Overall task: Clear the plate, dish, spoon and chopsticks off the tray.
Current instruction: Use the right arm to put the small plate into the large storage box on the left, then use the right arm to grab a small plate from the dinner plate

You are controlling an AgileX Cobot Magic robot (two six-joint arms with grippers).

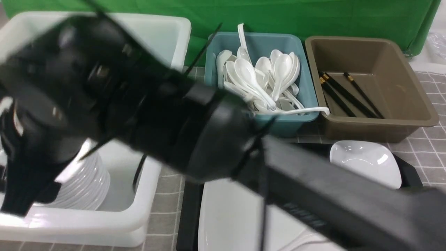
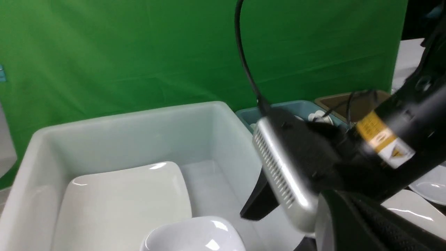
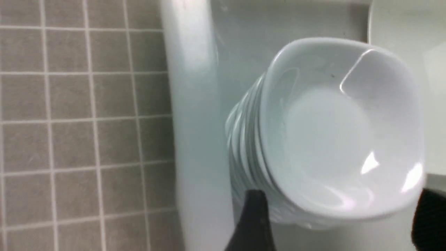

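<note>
— Can you see any words?
— Small letters that look like "PIPER" on the robot's right arm point(image 1: 306, 209), over the tray point(image 1: 190, 216).
— Any signs?
— A warning triangle on its yellow-and-white sticker point(image 2: 385, 139).

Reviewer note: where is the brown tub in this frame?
In the front view, the brown tub stands at the far right, beside the blue tub and just beyond the black tray.

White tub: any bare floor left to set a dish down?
Yes: the floor strip between the large square plate and the tub wall nearest the blue bin. Crowded: the stack of small white dishes, with the right pincer open around it.
</note>
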